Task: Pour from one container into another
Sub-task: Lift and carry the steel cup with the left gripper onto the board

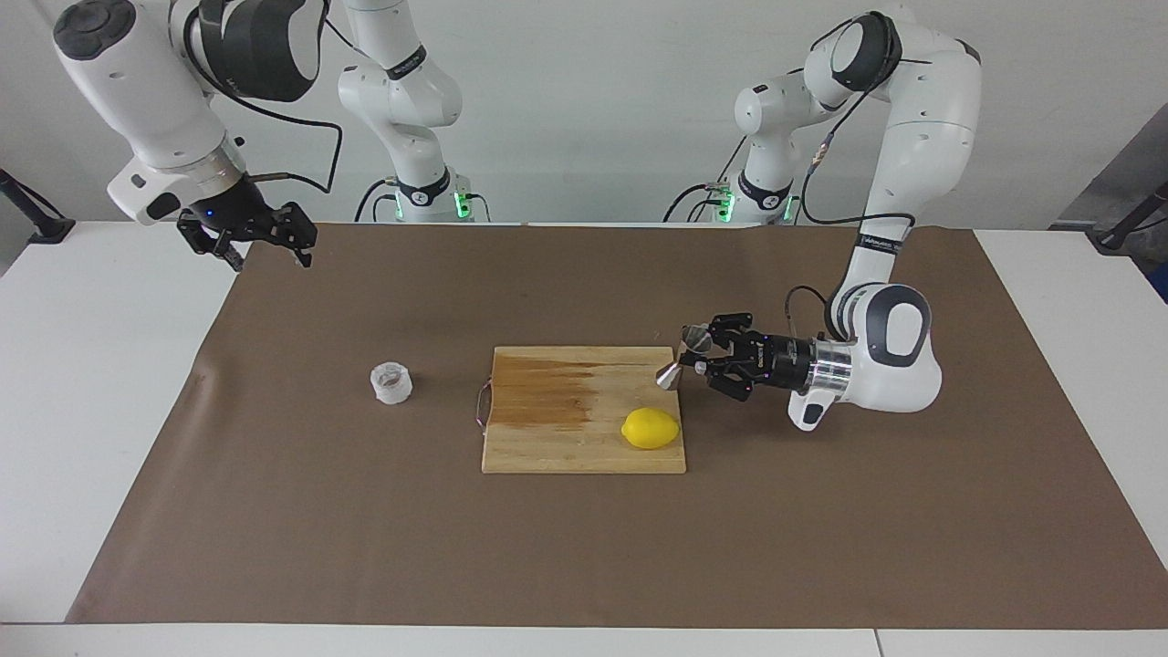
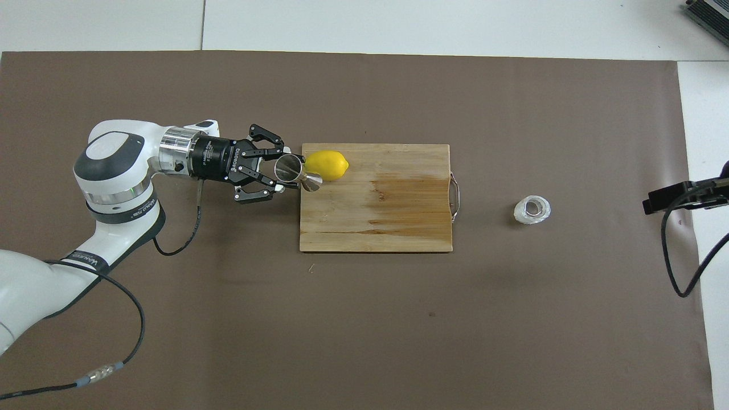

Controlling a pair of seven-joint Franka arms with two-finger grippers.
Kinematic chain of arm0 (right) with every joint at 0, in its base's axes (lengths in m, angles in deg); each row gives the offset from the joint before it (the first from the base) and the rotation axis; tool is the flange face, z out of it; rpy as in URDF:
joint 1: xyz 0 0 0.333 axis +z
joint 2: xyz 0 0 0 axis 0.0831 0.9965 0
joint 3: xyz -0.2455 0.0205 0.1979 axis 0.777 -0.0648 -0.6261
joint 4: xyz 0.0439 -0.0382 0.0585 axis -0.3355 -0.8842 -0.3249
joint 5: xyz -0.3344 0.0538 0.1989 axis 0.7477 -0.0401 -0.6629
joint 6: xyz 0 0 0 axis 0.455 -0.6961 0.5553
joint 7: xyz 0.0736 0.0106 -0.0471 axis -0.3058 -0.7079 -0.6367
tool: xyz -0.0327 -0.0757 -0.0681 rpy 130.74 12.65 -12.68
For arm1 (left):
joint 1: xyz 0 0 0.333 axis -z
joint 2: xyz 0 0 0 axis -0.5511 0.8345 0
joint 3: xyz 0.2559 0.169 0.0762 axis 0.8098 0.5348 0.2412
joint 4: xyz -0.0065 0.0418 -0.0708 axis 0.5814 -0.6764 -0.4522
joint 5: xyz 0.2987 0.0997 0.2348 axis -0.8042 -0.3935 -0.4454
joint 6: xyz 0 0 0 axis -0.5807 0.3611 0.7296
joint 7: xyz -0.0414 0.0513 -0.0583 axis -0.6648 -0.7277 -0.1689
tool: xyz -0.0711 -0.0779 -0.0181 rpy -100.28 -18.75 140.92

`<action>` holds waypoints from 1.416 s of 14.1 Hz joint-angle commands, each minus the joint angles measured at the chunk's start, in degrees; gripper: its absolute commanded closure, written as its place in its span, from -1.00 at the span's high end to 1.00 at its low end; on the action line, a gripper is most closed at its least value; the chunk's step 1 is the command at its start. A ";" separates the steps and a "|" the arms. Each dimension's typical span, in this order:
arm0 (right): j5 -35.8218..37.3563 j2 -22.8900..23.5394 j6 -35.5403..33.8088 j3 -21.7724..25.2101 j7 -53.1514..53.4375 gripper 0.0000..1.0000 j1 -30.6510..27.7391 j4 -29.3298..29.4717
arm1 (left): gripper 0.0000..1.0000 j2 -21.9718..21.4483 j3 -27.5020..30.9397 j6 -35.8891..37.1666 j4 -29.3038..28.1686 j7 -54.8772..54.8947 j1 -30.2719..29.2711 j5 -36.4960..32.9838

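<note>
- Jigger (image 1: 686, 356) clamped in left gripper's (image 1: 701, 358) jaws at the chopping board's (image 1: 584, 438) corner, tilted, seemingly being carried over to be set down on the board.
- Cup (image 1: 391, 383) beside the board; right gripper (image 1: 265, 239) waits, jaws open.

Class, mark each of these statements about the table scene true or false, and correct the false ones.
1. The left gripper holds the steel jigger at the edge of the cutting board. True.
2. The plastic cup stands on the cutting board. False: it stands on the brown mat, off the board, toward the right arm's end of the table.
3. The lemon lies on the board. True.
4. The right gripper grips the cup. False: it waits raised over the mat's edge, holding nothing.
5. The jigger stands upright. False: it is tilted.
</note>
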 commanded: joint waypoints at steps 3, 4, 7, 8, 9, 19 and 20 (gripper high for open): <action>0.43 -0.34 -0.09 -0.35 -0.57 1.00 -0.39 -0.17 | -1.00 -2.65 1.12 -12.15 -4.27 0.75 8.37 10.74; 0.43 -0.34 -0.09 -0.35 -0.57 1.00 -0.39 -0.17 | -1.00 -2.83 1.12 -14.10 -5.23 1.97 9.61 14.08; 0.43 -0.34 -0.09 -0.35 -0.57 1.00 -0.39 -0.17 | -1.00 -3.71 1.20 -21.04 -7.61 5.48 14.26 22.17; 0.43 -0.34 -0.09 -0.35 -0.57 1.00 -0.39 -0.17 | -1.00 -3.71 1.20 -23.58 -7.79 7.06 15.67 23.85; 0.43 -0.34 -0.09 -0.35 -0.57 1.00 -0.39 -0.17 | -1.00 -3.71 1.12 -25.52 -8.14 7.86 16.38 25.35; 0.43 -0.34 -0.09 -0.35 -0.57 1.00 -0.39 -0.17 | -1.00 -5.82 1.38 -32.84 -13.42 14.46 18.94 35.64; 0.43 -0.34 -0.09 -0.44 -0.57 1.00 -0.39 -0.17 | -1.00 -5.82 1.38 -33.01 -13.42 14.46 19.46 36.17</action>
